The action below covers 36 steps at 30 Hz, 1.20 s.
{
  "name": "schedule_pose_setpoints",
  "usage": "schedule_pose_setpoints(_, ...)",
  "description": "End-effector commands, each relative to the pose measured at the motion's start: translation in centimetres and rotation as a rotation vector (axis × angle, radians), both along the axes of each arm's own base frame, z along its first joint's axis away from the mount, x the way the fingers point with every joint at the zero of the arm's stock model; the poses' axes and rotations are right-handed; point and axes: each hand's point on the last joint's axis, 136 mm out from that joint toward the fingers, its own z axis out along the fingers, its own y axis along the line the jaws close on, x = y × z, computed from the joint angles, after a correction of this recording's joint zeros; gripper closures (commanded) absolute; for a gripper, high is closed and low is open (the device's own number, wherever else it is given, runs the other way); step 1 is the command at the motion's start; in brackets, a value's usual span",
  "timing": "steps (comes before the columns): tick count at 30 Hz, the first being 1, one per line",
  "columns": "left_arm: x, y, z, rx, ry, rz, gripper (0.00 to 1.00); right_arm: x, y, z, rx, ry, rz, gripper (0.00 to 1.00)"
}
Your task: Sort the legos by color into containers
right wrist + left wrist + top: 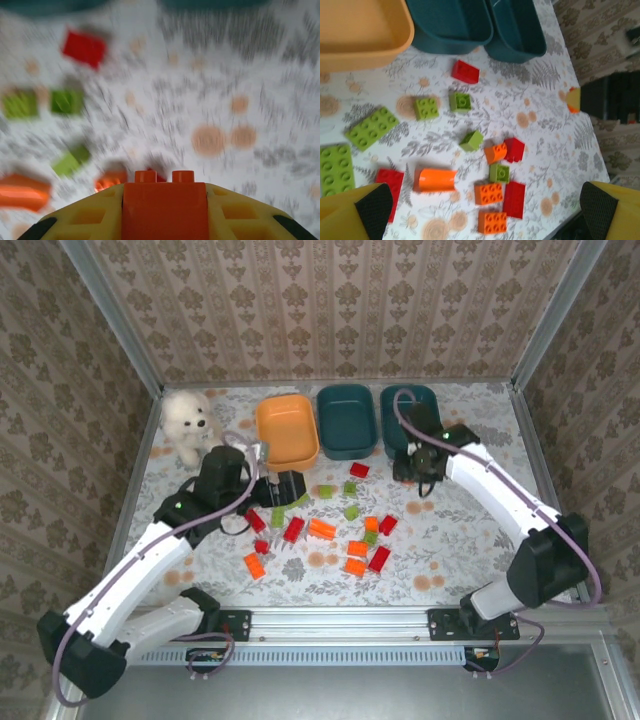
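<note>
Red, lime and orange legos [345, 530] lie scattered on the floral table in front of three containers: an orange tub [287, 430] and two teal tubs [346, 420] [410, 410]. My left gripper [285, 490] hangs open over the left of the pile. From its wrist I see a curved orange brick [435, 180], an orange square [488, 193], a red brick [514, 199] and lime plates [372, 128] between the wide fingers [370, 207]. My right gripper [420, 478], just in front of the right teal tub, is shut on an orange brick [165, 200], lifted above the table; that view is blurred.
A white plush toy [188, 423] sits at the back left beside the orange tub. Wallpapered walls and a metal frame enclose the table. The arm mounting rail [340, 622] runs along the near edge.
</note>
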Motion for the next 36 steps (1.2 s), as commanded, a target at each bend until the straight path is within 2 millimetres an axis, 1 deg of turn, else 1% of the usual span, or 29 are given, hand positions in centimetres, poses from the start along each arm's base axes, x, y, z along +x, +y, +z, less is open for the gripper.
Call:
schedule_pose_setpoints(1,2.8,-1.1,2.7,-0.029,-0.052,0.037,0.00,3.6,-1.6,-0.7,-0.064,0.028,-0.029,0.70)
schedule_pose_setpoints(3,4.9,-1.3,3.1,-0.036,-0.041,0.073,0.00,6.9,-2.0,-0.9,-0.050,0.015,-0.059,0.70)
schedule_pose_setpoints(6,8.2,-1.4,3.3,-0.077,-0.006,0.126,0.00,11.2,-2.4,-2.8,-0.040,0.036,-0.087,0.71)
schedule_pose_setpoints(9,11.0,-1.9,3.8,-0.101,0.006,0.143,0.00,14.6,-2.9,-4.9,-0.039,0.052,-0.106,0.71)
schedule_pose_setpoints(12,12.8,-2.4,4.5,-0.093,-0.006,0.136,0.00,16.9,-3.4,-7.2,-0.031,0.090,-0.130,0.71)
schedule_pose_setpoints(15,13.7,-2.3,3.9,-0.069,0.013,0.141,0.00,18.5,-3.8,-9.2,-0.035,0.114,-0.139,0.71)
schedule_pose_setpoints(19,13.9,-2.3,3.1,-0.062,0.038,0.150,0.00,19.2,-4.4,-11.6,-0.041,0.160,-0.156,0.70)
schedule_pose_setpoints(21,13.9,-2.1,2.6,-0.050,0.052,0.161,0.00,19.4,-4.8,-12.6,-0.036,0.184,-0.169,0.67)
schedule_pose_setpoints(22,14.5,-1.0,2.4,-0.044,0.059,0.191,0.01,19.4,-5.0,-12.9,-0.035,0.191,-0.173,0.66)
schedule_pose_setpoints(23,14.5,-0.8,2.3,-0.040,0.064,0.198,0.01,19.4,-5.1,-13.1,-0.035,0.201,-0.177,0.64)
schedule_pose_setpoints(25,14.2,-0.4,2.0,-0.026,0.078,0.209,0.01,19.5,-5.2,-13.2,-0.031,0.204,-0.175,0.57)
schedule_pose_setpoints(26,14.0,-0.2,1.9,-0.018,0.088,0.219,0.01,19.6,-5.1,-13.0,-0.026,0.201,-0.171,0.53)
schedule_pose_setpoints(28,13.6,0.4,1.4,0.004,0.109,0.238,0.02,19.9,-4.9,-12.3,-0.018,0.187,-0.162,0.51)
schedule_pose_setpoints(29,13.3,0.7,1.2,0.017,0.118,0.245,0.02,20.1,-4.8,-11.6,-0.013,0.175,-0.156,0.50)
schedule_pose_setpoints(31,12.6,1.5,0.9,0.044,0.138,0.270,0.02,20.4,-4.5,-9.8,-0.001,0.138,-0.141,0.44)
schedule_pose_setpoints(32,12.0,2.2,0.4,0.073,0.161,0.294,0.02,20.5,-4.2,-8.4,0.003,0.112,-0.133,0.43)
schedule_pose_setpoints(34,10.5,4.4,-0.7,0.146,0.216,0.368,0.02,20.5,-3.8,-4.8,0.013,0.048,-0.121,0.43)
schedule_pose_setpoints(36,8.4,6.6,-2.0,0.218,0.278,0.435,0.01,19.7,-2.6,-0.5,0.043,-0.025,-0.096,0.43)
